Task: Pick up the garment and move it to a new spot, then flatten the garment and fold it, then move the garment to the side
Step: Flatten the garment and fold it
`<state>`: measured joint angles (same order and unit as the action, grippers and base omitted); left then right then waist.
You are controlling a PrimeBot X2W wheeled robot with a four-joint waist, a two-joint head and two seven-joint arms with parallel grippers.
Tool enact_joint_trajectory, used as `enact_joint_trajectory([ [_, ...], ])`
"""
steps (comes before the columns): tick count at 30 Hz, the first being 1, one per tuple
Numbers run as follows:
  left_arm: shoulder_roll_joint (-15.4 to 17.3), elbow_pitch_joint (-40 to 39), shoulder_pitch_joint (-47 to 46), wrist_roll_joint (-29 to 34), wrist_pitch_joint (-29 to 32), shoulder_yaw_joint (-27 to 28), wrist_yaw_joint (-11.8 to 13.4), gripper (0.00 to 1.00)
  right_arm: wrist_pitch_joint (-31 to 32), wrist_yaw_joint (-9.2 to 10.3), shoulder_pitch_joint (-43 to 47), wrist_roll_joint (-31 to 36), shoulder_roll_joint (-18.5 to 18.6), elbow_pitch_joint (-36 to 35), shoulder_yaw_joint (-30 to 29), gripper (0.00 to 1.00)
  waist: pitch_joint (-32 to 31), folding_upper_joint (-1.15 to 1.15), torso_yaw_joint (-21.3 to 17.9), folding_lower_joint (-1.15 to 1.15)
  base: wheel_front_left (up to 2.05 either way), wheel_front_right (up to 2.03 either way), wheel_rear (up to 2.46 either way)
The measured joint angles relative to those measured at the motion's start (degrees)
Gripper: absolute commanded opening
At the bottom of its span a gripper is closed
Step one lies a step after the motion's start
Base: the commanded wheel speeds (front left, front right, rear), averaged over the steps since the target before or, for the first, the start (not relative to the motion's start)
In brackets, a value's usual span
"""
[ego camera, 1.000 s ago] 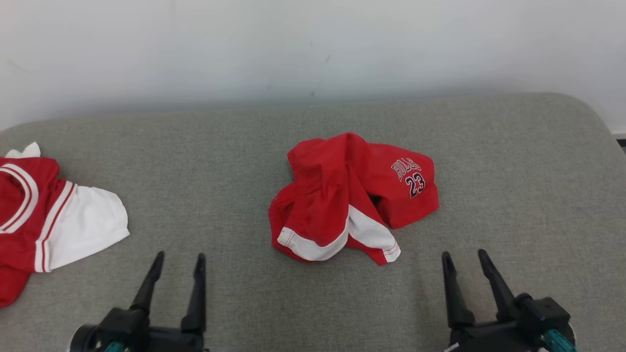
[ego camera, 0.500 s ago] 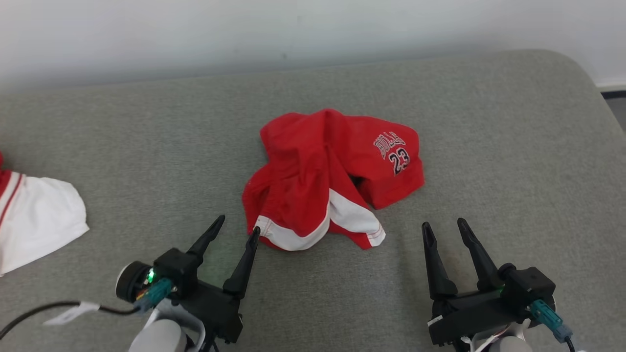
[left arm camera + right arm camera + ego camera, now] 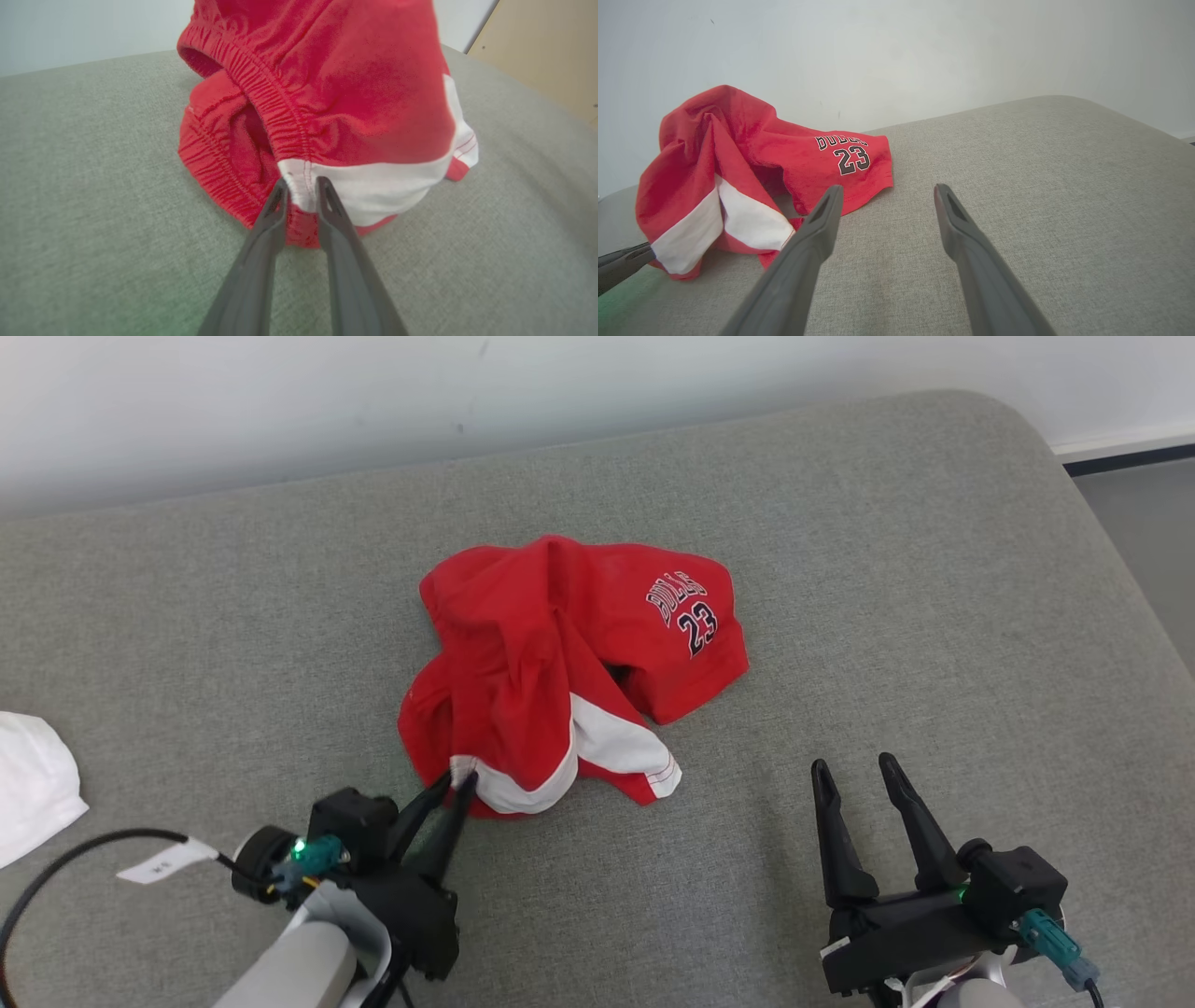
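Well, a big white wall point(image 3: 280, 392) stands at the far side. In front of it lies a wide grey table top, flat, and it carries everything.

The red shorts point(image 3: 523, 653) sit in a bunched heap near the middle of the table top, a bit to the left. They are crumpled, with one leg thrown over the other, so they need lifting before anyone can smooth them. A white cloth point(image 3: 33, 784) peeks in at the left edge, well apart from the shorts. I think it is another piece of clothing and not part of this job.

The left claw point(image 3: 457, 782) is at the near left corner of the heap. Its two dark fingers are pinching the shorts where the white band point(image 3: 523, 791) meets the stretchy waistband point(image 3: 261, 98). I think it grabs there because that corner sticks out and the seam is thick, so it is easy to hold. This looks like the very start, the grab for the pick-up.

The right claw point(image 3: 853, 765) waits at the near right, apart from the shorts, with its fingers spread wide and nothing in them. It is likely kept free to help pull the cloth flat.

A small white tag point(image 3: 154, 870) lies near the left claw, and its marks are too tiny to read. On the far right leg of the shorts, dark letters point(image 3: 686, 607) say "BULLS" with "23" under them.
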<state>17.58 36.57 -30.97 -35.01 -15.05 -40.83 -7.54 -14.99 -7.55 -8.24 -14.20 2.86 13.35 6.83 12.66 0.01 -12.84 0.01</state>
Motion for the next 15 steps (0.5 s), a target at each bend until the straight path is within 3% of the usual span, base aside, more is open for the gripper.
enact_joint_trajectory([
  [7,-0.25,-4.39,-0.20,-0.82,0.00,4.21,0.00,0.00,0.00,0.00,0.66,0.09,-0.01,-0.55,-1.56,1.00,-0.61,0.00,1.31,-0.01,0.00,0.00,0.00],
  [15,-0.23,-13.96,11.44,2.15,0.00,10.92,0.00,0.00,0.00,0.00,2.74,0.09,-0.05,0.33,-2.52,1.00,-1.74,-0.01,5.37,-0.01,0.00,0.00,0.00],
])
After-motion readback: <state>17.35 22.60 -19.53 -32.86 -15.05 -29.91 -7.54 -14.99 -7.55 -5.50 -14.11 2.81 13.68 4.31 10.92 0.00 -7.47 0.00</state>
